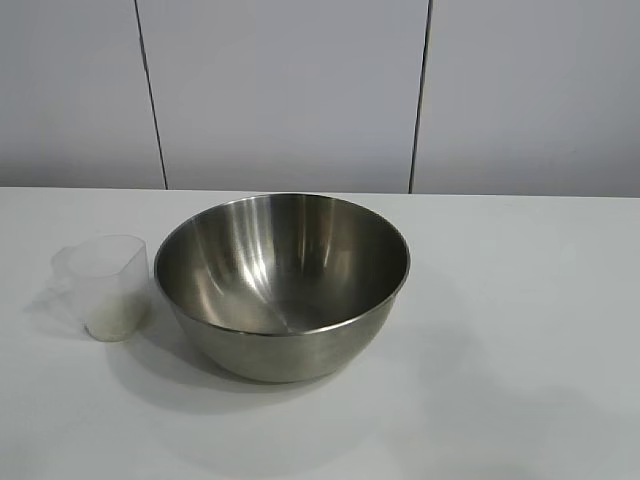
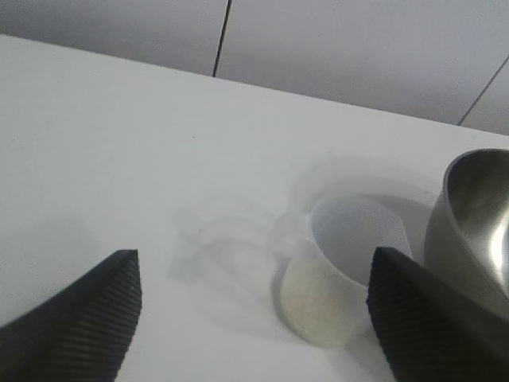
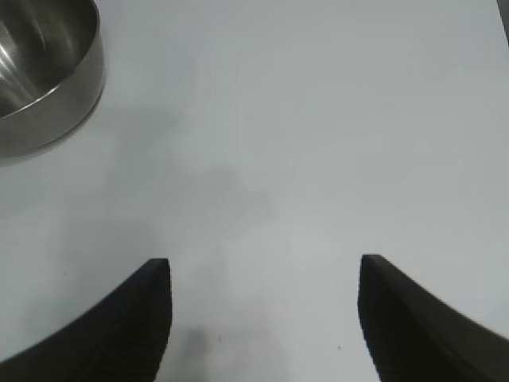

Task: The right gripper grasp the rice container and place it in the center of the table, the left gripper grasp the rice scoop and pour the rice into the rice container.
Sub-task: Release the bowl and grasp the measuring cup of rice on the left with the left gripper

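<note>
The table (image 1: 520,330) is the biggest thing here, a plain white top running the full width of the exterior view, with a pale panelled wall (image 1: 290,90) behind its far edge.

Next in size is the bowl (image 1: 282,285), shiny steel, upright near the middle of the table. Its inside shows only reflections and looks bare. The left wrist view catches one curved side of it (image 2: 469,231), and the right wrist view shows part of its rim and wall (image 3: 40,79) well apart from that arm's fingers.

The left gripper (image 2: 254,318) hangs low over the table with its two ribbed black fingers (image 2: 87,318) spread wide, nothing between them touching either pad. The scoop stands beyond the gap, nearer to the finger on the bowl's side (whether that finger touches it cannot be told).

The right gripper (image 3: 265,318) is out over bare table, its fingers (image 3: 127,326) likewise spread and holding nothing.

The scoop (image 1: 108,285) stands upright just left of the bowl, close beside it but apparently not touching, translucent, with its handle pointing away from the bowl. In the left wrist view (image 2: 342,270) its open mouth is plain.

Smallest is the rice (image 1: 112,322), a pale layer in the bottom of the scoop, also seen through the wall (image 2: 314,306).
</note>
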Robot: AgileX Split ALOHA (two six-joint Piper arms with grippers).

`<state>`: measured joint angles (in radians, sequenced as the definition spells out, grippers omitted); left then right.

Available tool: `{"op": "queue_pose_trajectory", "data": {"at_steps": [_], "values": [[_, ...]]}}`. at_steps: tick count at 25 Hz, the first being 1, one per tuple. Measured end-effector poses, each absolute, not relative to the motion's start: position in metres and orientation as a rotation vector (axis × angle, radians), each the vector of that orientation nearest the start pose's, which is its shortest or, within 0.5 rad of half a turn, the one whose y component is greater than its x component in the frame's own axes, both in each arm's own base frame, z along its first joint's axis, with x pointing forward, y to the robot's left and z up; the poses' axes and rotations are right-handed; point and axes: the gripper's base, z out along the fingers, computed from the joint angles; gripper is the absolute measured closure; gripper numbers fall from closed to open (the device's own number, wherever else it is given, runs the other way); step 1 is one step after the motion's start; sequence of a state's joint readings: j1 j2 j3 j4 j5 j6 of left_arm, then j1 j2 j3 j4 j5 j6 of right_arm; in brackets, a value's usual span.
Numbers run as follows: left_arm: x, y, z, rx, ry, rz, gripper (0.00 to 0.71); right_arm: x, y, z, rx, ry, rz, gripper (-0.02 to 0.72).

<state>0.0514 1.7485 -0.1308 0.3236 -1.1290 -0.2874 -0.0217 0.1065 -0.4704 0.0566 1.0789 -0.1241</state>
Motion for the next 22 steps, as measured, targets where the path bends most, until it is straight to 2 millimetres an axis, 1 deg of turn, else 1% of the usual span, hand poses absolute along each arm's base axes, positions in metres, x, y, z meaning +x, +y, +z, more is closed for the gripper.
{"op": "queue_pose_trajectory", "data": {"at_steps": [2, 5, 11, 16, 22], "values": [[0.202, -0.016, 0.091, 0.047, 2.068, -0.33, 0.143, 0.013, 0.004, 0.267, -0.111, 2.194, -0.012, 0.239], [0.21, -0.015, 0.079, 0.163, 2.091, -0.273, 0.143, 0.013, 0.004, 0.267, -0.111, 2.194, -0.012, 0.239], [0.236, -0.014, 0.075, 0.314, 2.013, -0.176, 0.143, 0.013, 0.004, 0.267, -0.111, 2.195, -0.012, 0.239], [0.249, -0.015, 0.064, 0.434, 1.994, -0.124, 0.143, 0.013, 0.004, 0.267, -0.111, 2.195, -0.012, 0.239], [0.267, -0.014, 0.058, 0.463, 1.962, -0.11, 0.143, 0.013, 0.004, 0.267, -0.111, 2.195, -0.012, 0.239]]}}
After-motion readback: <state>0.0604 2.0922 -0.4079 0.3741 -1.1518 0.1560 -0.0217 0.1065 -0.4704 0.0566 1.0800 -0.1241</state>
